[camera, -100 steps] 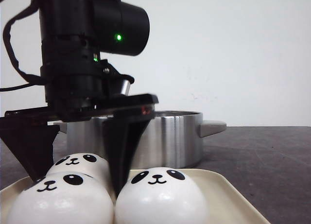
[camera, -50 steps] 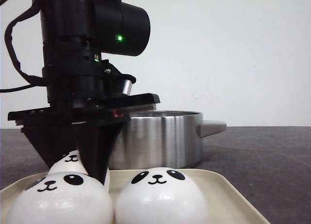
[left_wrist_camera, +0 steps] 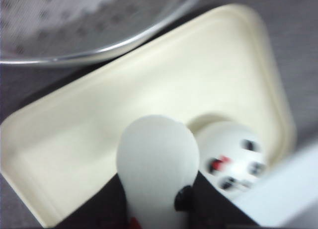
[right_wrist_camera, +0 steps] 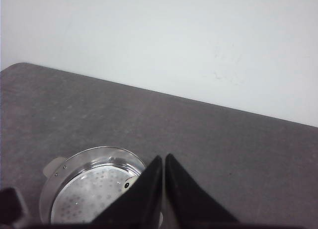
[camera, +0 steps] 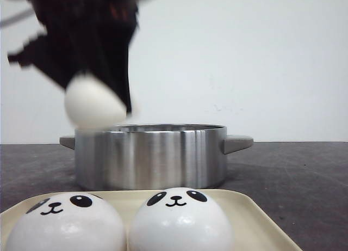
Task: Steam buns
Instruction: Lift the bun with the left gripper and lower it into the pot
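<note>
My left gripper (camera: 100,96) is shut on a white bun (camera: 93,103) and holds it in the air, blurred, above the left rim of the steel pot (camera: 157,155). In the left wrist view the held bun (left_wrist_camera: 158,162) sits between my dark fingers (left_wrist_camera: 211,201), over the cream tray (left_wrist_camera: 99,114). Two panda-faced buns (camera: 65,224) (camera: 179,221) rest on the tray (camera: 255,215); one of them shows in the left wrist view (left_wrist_camera: 231,157). My right gripper (right_wrist_camera: 164,160) is shut and empty, held back on the near side of the pot (right_wrist_camera: 84,189). A small white piece with a black dot (right_wrist_camera: 130,183) peeks out beside its finger inside the pot.
The pot has a perforated steamer plate (right_wrist_camera: 92,196) inside and a side handle (camera: 238,143). It stands on a dark grey table (camera: 293,175) behind the tray, in front of a white wall.
My left gripper closed on the back bun on the tray and lifted it up to above the pot's rim. The two front buns have not moved.
</note>
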Controlling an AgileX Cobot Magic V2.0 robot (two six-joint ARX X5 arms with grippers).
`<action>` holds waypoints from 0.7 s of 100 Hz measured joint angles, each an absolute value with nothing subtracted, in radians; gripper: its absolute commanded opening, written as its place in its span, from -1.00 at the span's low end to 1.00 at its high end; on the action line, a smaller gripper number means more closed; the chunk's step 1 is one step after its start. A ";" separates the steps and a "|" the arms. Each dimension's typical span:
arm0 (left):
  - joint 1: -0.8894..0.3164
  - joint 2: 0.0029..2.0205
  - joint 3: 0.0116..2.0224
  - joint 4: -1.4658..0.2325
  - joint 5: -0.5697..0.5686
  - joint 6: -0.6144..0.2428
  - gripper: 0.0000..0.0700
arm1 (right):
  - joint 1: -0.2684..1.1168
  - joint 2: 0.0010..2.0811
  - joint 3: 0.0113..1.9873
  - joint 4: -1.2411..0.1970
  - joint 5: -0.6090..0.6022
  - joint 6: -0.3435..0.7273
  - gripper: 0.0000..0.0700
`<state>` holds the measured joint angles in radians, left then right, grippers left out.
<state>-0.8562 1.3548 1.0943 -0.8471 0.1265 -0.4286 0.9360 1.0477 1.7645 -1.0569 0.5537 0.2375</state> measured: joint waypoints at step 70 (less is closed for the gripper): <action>-0.564 1.621 1.519 -0.842 0.069 -0.248 -1.00 | 0.936 1.049 1.765 -1.077 0.550 0.243 -1.00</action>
<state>-0.5640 1.6211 1.5188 -0.8417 0.0692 -0.2481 0.9356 1.0489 1.7645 -1.0767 0.5503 0.2428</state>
